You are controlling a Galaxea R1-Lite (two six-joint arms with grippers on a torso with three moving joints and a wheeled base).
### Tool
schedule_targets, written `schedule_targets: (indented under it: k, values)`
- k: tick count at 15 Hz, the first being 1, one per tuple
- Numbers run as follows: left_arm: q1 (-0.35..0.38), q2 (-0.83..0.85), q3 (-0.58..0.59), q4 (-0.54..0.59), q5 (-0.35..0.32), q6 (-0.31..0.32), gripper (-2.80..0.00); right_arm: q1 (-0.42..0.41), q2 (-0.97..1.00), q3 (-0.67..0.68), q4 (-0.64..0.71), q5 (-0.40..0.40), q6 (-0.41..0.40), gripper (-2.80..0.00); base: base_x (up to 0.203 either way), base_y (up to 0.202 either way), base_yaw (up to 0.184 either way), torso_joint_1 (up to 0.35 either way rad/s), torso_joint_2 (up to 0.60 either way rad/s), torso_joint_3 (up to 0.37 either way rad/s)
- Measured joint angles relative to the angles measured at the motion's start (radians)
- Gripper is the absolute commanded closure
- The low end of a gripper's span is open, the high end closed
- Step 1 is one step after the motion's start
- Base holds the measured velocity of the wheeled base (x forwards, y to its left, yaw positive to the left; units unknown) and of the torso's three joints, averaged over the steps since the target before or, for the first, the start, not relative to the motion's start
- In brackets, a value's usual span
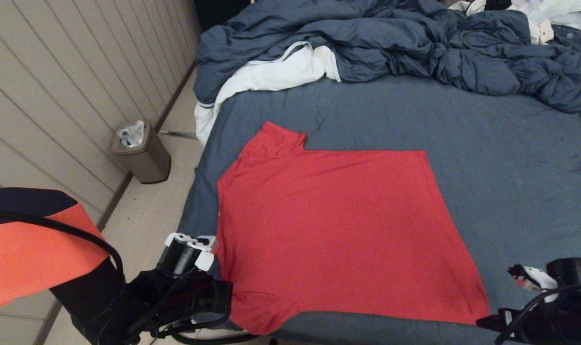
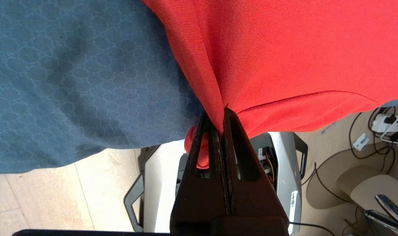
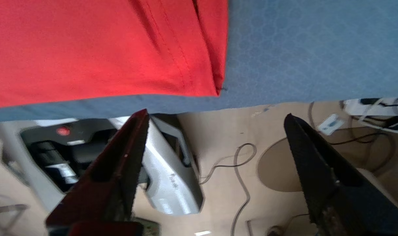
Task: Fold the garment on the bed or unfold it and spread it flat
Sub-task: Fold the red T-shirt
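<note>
Red garment (image 1: 338,230) lies spread plain side up on the near part of the bed (image 1: 510,143), near edge at the mattress lip. Left gripper (image 2: 222,109) is clenched on a bunch of cloth at the near-left corner; right gripper (image 3: 215,124) hangs off the near-right corner, jaws released, holding nothing. Risk — with only one corner pinned, any left-arm pull would likely drag the shirt askew, rumpling it or sliding it off the near edge.
</note>
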State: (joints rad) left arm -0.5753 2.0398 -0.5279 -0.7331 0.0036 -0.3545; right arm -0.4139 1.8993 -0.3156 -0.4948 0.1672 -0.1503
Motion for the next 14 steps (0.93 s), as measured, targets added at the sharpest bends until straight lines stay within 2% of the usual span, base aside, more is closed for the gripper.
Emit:
schedule_targets:
  k: [3, 12, 13, 14]
  values:
    - [0.000, -0.001, 0.002, 0.000, 0.000, 0.000, 0.00, 0.035, 0.049, 0.027, -0.089, -0.021, -0.008, -2.80, 0.000, 0.000, 0.000, 0.000, 0.00, 0.000]
    - [-0.014, -0.003, 0.003, 0.000, -0.001, -0.001, 0.00, 0.100, 0.136, -0.038, -0.095, -0.055, 0.009, -2.80, 0.000, 0.000, 0.000, 0.000, 0.00, 0.000]
    - [-0.014, -0.002, 0.003, 0.000, -0.001, -0.001, 0.00, 0.100, 0.140, -0.044, -0.095, -0.055, 0.012, 0.00, 0.000, 0.000, 0.000, 0.000, 0.00, 0.000]
    - [-0.014, -0.001, 0.003, 0.000, -0.001, 0.000, 0.00, 0.101, 0.144, -0.047, -0.095, -0.055, 0.014, 0.00, 0.000, 0.000, 0.000, 0.000, 0.00, 0.000]
